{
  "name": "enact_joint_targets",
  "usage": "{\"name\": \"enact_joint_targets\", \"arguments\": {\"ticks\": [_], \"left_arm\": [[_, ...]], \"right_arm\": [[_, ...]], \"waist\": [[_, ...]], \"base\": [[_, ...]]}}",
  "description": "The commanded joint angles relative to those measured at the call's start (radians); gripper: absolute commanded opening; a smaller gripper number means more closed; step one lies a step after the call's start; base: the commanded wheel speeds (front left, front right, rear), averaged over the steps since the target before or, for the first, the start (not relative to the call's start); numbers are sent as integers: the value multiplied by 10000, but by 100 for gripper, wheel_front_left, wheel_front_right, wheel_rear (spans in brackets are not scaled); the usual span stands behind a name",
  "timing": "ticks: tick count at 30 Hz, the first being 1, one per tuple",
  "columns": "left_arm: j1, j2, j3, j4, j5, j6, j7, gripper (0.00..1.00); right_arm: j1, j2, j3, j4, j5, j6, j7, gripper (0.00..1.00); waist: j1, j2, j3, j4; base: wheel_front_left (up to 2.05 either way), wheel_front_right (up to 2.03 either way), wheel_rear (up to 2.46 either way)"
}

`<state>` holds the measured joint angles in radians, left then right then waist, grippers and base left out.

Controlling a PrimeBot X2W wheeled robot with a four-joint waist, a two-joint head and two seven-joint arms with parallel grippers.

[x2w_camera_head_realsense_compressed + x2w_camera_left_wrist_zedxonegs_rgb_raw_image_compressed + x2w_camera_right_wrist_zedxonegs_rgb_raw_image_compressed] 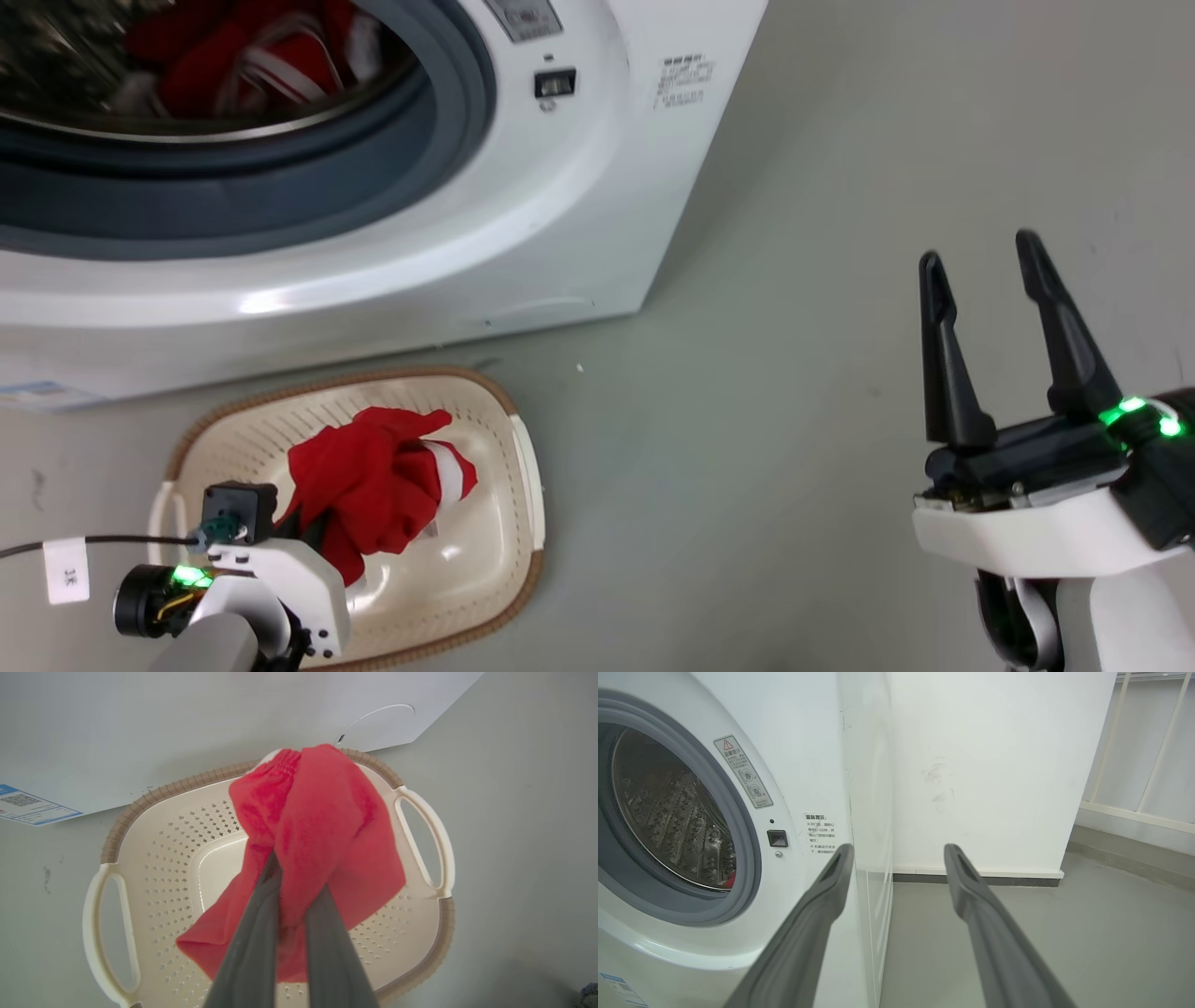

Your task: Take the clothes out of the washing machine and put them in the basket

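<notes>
Gripping a red garment (322, 826) with the left claw (292, 896), clamped tight on the cloth, both dark fingers (252, 952) buried in its folds. Dangling that garment over the cream basket (140, 807), lower end down between the perforated walls; cannot tell whether touching the base. Holding the right claw (978, 252) spread wide, empty, touching nothing, well to the right of the basket and aimed, in its own wrist view, past the front corner of the washing machine (798, 742). More red clothes (252, 56) with white trim lying inside the steel drum (668, 812), behind the grey rubber seal (373, 177).

Resting on a smooth grey floor (794, 420): basket just in front of the machine, near its foot. Beyond the machine, a white wall (980, 765) with faint scuff marks, a dark skirting strip (971, 879) along its bottom, and pale upright bars (1134, 742) at the far right.

Making out little of the print. Beside the round mouth, a slanted warning sticker (743, 771) with a red triangle; next to the latch slot (777, 838), a block of Chinese text (821, 833), too small to read. Low on the machine front, a blue-edged label (32, 805) with a square code. On a thin black cable (112, 539) by the left arm, a white tag (67, 571), marked with what looks like "3K".
</notes>
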<state>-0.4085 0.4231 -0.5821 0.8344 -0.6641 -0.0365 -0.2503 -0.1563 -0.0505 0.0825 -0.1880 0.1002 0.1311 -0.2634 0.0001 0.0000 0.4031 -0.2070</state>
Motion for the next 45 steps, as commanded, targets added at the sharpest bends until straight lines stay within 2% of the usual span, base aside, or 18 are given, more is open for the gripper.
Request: {"name": "enact_joint_targets", "arguments": {"ticks": [1,10,17,24,31,32,33,34,44,45], "left_arm": [[-241,-43,-6,197,18,-58,-70,0],[-1698,-468,-166,2399,232,-398,-105,0],[-2706,-674,-272,3700,342,-266,22,0],[-3285,-694,-312,4244,321,-140,234,0],[-3394,-712,-341,4428,254,70,361,0],[-3380,-724,-359,4438,251,62,361,19],[-3375,-722,-375,4448,274,102,283,50],[-3370,-733,-381,4451,296,139,215,100],[-2623,-1044,-170,4452,6,53,-98,100],[-2364,-1104,-134,4377,9,51,-143,100]], "right_arm": [[-212,4,25,-64,98,-7,-21,100],[-1036,5,56,-330,302,-7,-19,100],[-1482,4,-73,-483,510,-7,-19,100],[-1739,4,-152,-568,697,-7,-19,100],[-1818,4,-178,-517,768,-7,-21,100],[-1817,4,-180,-489,759,-7,-19,100],[-1804,4,-186,-468,751,-7,-21,100],[-1785,4,-198,-445,734,-7,-19,100],[-1329,2,-214,-163,456,-7,-20,100],[-1171,0,-252,-88,381,-7,-19,100]], "waist": [[-1,0,574,-209],[-1,0,2100,-464],[-1,0,3102,-630],[-1,0,3737,-740],[-1,0,3918,-808],[-1,0,3890,-809],[-1,0,3850,-805],[-1,0,3794,-795],[-1,0,2514,-526],[-1,0,2136,-430]], "base": [[0,0,0],[0,0,0],[0,0,0],[0,0,0],[0,0,0],[0,0,0],[0,0,0],[0,0,0],[0,0,0],[0,0,0]]}}
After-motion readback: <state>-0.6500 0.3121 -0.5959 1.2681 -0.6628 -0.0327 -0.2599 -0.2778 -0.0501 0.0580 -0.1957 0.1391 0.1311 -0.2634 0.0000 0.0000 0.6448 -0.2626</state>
